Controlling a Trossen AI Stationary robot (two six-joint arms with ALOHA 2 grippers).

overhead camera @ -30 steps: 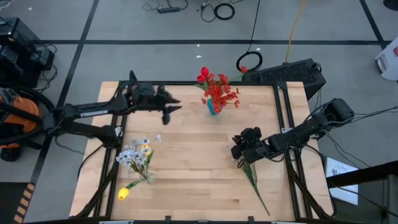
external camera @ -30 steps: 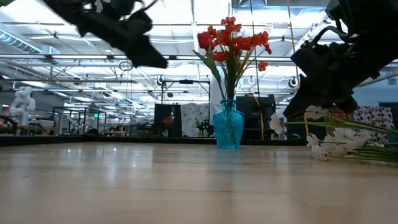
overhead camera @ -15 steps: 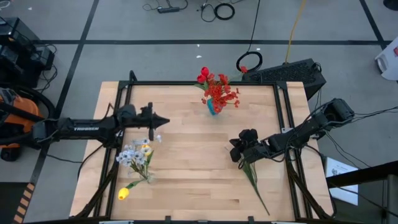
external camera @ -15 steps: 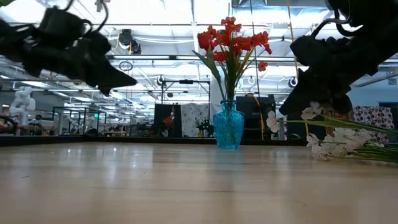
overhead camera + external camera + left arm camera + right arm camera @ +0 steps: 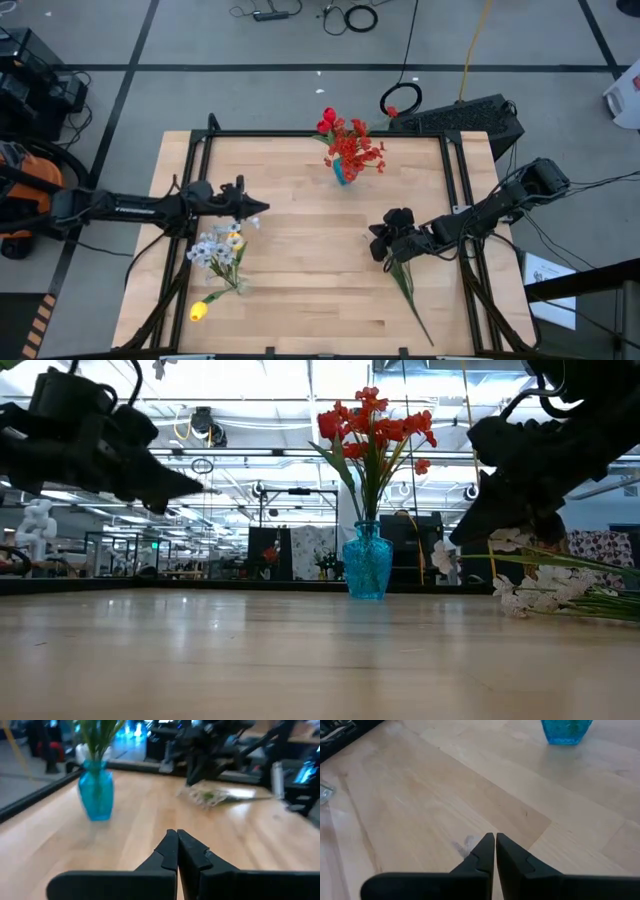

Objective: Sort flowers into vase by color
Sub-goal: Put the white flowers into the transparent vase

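Left hand (image 5: 258, 208), fingers pressed together on nothing, hangs above the wooden desk (image 5: 300, 290) beside the pale white-grey sprays (image 5: 217, 247) that stand with a yellow bud at the desk's left side; another yellow bud (image 5: 199, 311) lies nearer the front edge. Whether those sprays stand in a clear glass vase cannot be told from overhead. Right hand (image 5: 375, 237), its fingers likewise drawn together as its own wrist camera shows, is low over the desk's right half, at the blossom end of a long green-stemmed white spray (image 5: 408, 287) lying flat there; whether it grips that spray cannot be told. At the desk's far edge, near the middle, the teal-blue vase (image 5: 367, 563) stands upright holding the red flowers (image 5: 372, 422), well apart from both hands. Seen level across the desk, the white blossoms (image 5: 535, 590) rest on the wood beneath the right arm.
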